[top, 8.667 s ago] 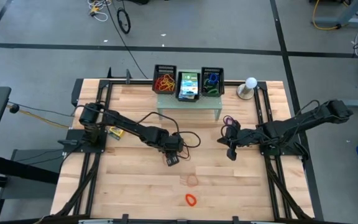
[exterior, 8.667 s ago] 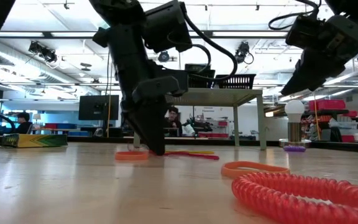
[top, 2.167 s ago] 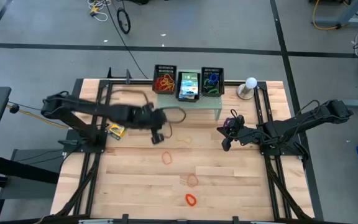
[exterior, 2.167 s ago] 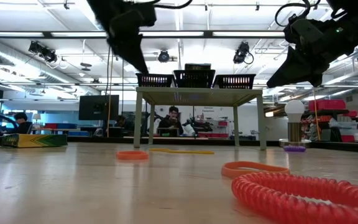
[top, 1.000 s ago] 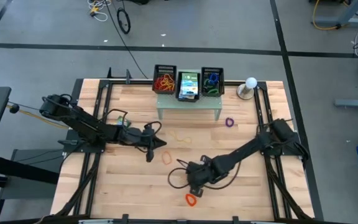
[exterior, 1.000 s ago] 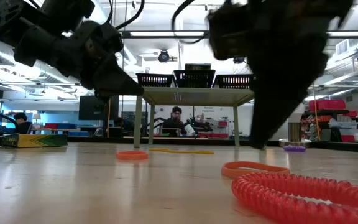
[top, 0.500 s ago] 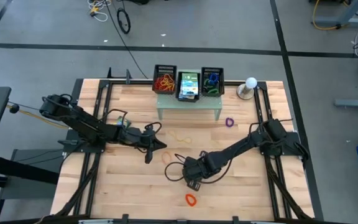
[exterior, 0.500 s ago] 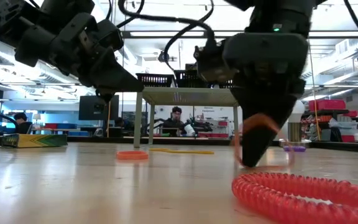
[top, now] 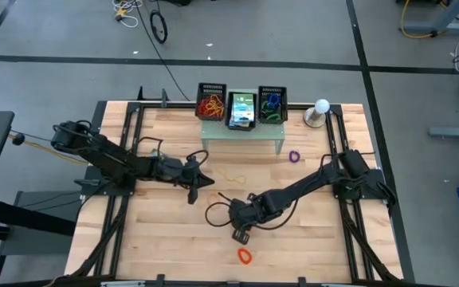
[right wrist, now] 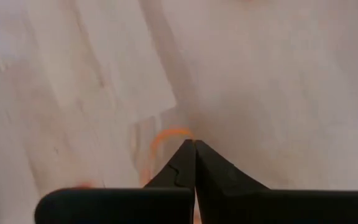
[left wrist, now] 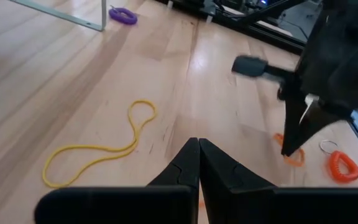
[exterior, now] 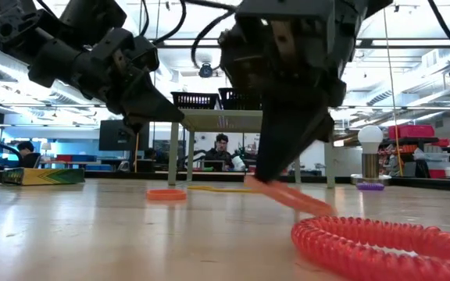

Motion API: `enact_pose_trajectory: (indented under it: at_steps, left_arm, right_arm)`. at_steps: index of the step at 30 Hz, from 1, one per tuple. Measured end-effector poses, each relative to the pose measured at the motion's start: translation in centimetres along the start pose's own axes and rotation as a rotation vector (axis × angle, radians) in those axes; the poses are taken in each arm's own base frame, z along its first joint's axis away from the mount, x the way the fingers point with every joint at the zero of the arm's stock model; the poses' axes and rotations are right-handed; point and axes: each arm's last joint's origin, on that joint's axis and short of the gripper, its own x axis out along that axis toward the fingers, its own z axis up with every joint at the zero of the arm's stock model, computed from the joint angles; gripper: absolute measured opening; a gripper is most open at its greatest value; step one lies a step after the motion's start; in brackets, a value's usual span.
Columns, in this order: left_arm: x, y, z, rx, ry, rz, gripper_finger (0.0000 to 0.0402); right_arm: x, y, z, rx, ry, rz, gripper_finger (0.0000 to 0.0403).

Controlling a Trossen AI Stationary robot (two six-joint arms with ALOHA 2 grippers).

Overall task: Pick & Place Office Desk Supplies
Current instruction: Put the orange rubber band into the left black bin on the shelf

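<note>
Wooden table (top: 174,239), right claw (top: 238,234) pinching orange band (exterior: 291,197), tilted down

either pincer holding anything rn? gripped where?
Right pincer is shut on an orange rubber band, pinching one end of the loop; the rest trails down to the table. Left pincer is shut, empty.
</note>
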Motion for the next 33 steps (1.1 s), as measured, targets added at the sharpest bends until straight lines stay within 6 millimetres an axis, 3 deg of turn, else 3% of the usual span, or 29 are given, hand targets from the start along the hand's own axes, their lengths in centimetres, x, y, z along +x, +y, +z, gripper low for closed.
enact_pose_trajectory:
  at_steps: [7,11,16,21,28,33]
  left_arm:
    - [0.1,0.7,0.4,0.005,0.004,-0.062,0.0009]
    - [0.1,0.7,1.0,-0.033,0.007,-0.219,0.0023]
    - [0.1,0.8,1.4,-0.134,0.009,-0.259,0.006]
    - [0.4,0.2,3.1,-0.244,-0.08,-0.285,0.0114]
    - [0.9,-0.1,5.4,-0.368,-0.232,-0.106,0.0195]
    - [1.3,-0.8,6.5,-0.349,-0.252,-0.007,0.0233]
  right_arm:
    - [-2.6,-0.1,0.2,0.062,-0.056,-0.051,0.0002]
    - [-4.9,0.0,0.2,0.16,-0.162,-0.132,0.0001]
    - [-7.3,-1.1,0.7,0.234,-0.266,-0.226,0.0001]
    - [-9.0,-3.0,2.5,0.246,-0.33,-0.263,0.0001]
    - [-12.5,-6.3,5.8,0.185,-0.439,-0.275,0.0]
    - [-14.5,-7.6,7.2,0.11,-0.511,-0.253,0.0]
